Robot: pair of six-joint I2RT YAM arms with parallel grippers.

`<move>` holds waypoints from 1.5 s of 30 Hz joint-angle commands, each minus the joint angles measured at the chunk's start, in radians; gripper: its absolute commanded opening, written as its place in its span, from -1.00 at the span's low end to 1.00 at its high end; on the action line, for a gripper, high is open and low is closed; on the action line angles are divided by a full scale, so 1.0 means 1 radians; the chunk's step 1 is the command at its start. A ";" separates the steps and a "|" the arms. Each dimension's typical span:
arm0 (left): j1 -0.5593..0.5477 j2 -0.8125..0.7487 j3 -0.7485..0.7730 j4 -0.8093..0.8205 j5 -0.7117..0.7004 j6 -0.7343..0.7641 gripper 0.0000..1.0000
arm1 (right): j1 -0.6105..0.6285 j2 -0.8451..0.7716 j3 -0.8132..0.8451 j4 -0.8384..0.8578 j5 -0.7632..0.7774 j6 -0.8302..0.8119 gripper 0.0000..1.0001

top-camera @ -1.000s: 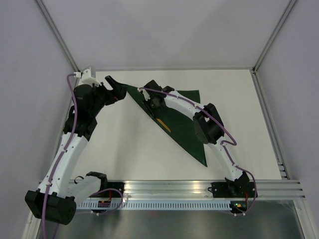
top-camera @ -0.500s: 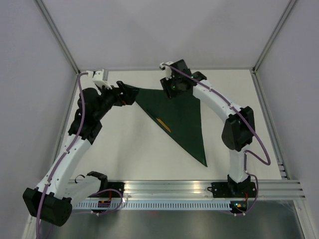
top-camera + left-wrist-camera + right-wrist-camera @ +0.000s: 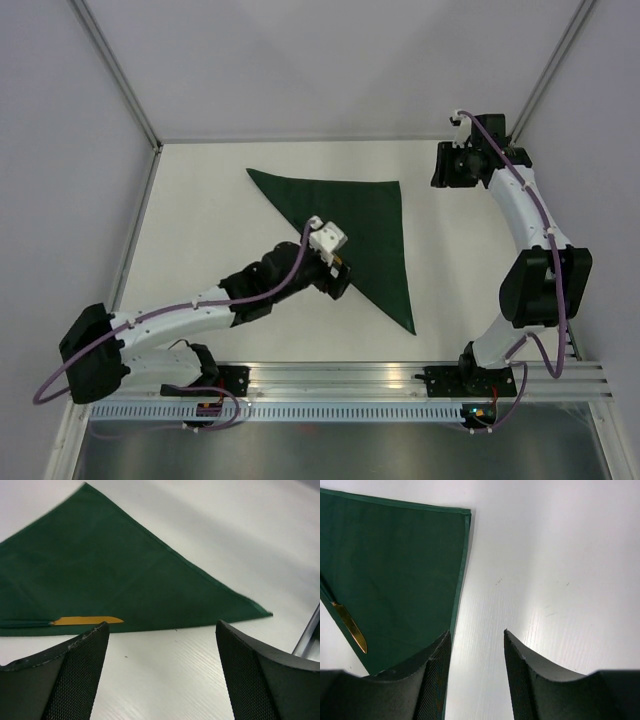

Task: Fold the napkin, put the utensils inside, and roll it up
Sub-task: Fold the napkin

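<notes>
My left gripper (image 3: 161, 626) hangs well above the white, faintly grained tabletop (image 3: 165, 680), jaws wide and holding nothing. Just ahead of it lies the napkin (image 3: 110, 575), folded into a flat dark green triangle. The knife (image 3: 87, 620) shows its orange-tan blade along the napkin's long edge nearest this gripper; its handle I cannot make out. My right gripper (image 3: 476, 633) sits well apart from the cloth, jaws parted more narrowly and empty, with the napkin's square corner ahead to its left. Pale grey wall panels (image 3: 330, 60) between metal posts (image 3: 120, 75) enclose the tabletop, and a metal rail (image 3: 350, 380) runs by my bases.
</notes>
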 commanded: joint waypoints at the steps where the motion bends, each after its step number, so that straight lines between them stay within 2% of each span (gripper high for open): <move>1: -0.135 0.081 -0.014 0.129 -0.163 0.129 0.79 | -0.012 -0.045 -0.036 -0.004 -0.035 0.005 0.04; 3: -0.225 0.120 -0.007 0.138 -0.227 0.163 0.76 | -0.042 -0.050 -0.057 0.005 -0.044 0.005 0.05; 9: -0.391 0.307 0.062 0.147 -0.307 0.227 0.71 | -0.066 -0.053 -0.080 0.013 -0.053 -0.003 0.04; 17: -0.519 0.574 0.200 0.159 -0.367 0.333 0.58 | -0.079 -0.054 -0.089 0.013 -0.048 -0.011 0.04; 29: -0.531 0.718 0.245 0.273 -0.335 0.387 0.48 | -0.090 -0.044 -0.097 0.022 -0.044 -0.008 0.02; 45: -0.531 0.813 0.276 0.365 -0.318 0.413 0.25 | -0.093 -0.044 -0.097 0.025 -0.044 -0.006 -0.01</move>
